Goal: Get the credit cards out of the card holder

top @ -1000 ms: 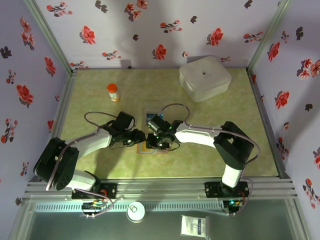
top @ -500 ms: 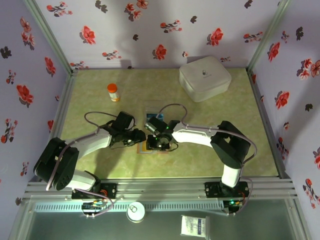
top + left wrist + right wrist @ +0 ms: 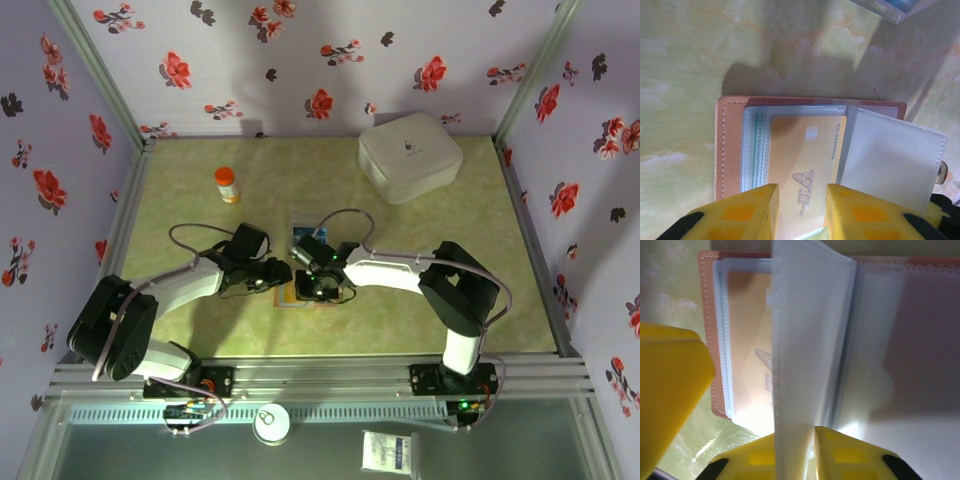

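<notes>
Card holder [image 3: 730,150] lies open on the counter [image 3: 690,60], between my two arms. My left claw [image 3: 801,194]: jaws apart, tips over the yellow VIP card [image 3: 802,155] on the left sleeve stack. My right claw [image 3: 795,440]: closing on a clear sleeve [image 3: 805,340], which stands on edge.

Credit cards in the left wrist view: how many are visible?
2. One yellow VIP card sits in the open card holder's sleeve; one bluish card lies in the clear tray at the top edge. Others may hide behind sleeves.
</notes>
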### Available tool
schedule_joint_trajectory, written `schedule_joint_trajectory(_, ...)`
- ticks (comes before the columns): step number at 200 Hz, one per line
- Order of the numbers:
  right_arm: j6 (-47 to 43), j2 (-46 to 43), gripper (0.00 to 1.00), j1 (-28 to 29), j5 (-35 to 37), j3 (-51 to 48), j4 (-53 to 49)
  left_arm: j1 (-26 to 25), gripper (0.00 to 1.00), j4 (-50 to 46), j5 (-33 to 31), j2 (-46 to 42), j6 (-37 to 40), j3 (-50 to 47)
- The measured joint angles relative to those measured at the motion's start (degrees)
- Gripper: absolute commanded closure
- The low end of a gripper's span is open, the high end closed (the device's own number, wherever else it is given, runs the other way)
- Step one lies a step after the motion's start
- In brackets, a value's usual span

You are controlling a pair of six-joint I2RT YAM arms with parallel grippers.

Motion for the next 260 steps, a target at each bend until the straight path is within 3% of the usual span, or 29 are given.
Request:
schedule_joint_trajectory(67, 0.68, -0.04, 0.95, 0.0, -0.02, -1.88, 2.45, 0.0, 0.71, 0.15, 0.02, 0.0, -0.02, -0.09)
schedule_joint_trajectory(130, 0.59, -2.97, 0.77, -0.02, 0.98, -3.37, 1.75, 0.0, 0.69, 0.17, 0.02, 0.0, -0.04, -0.09)
schedule_joint_trajectory(260, -1.05, -8.5, 0.72, -2.34, 7.56, -8.13, -6.36, 0.0, 0.69, -1.4, -0.28, 0.0, 0.24, -0.07)
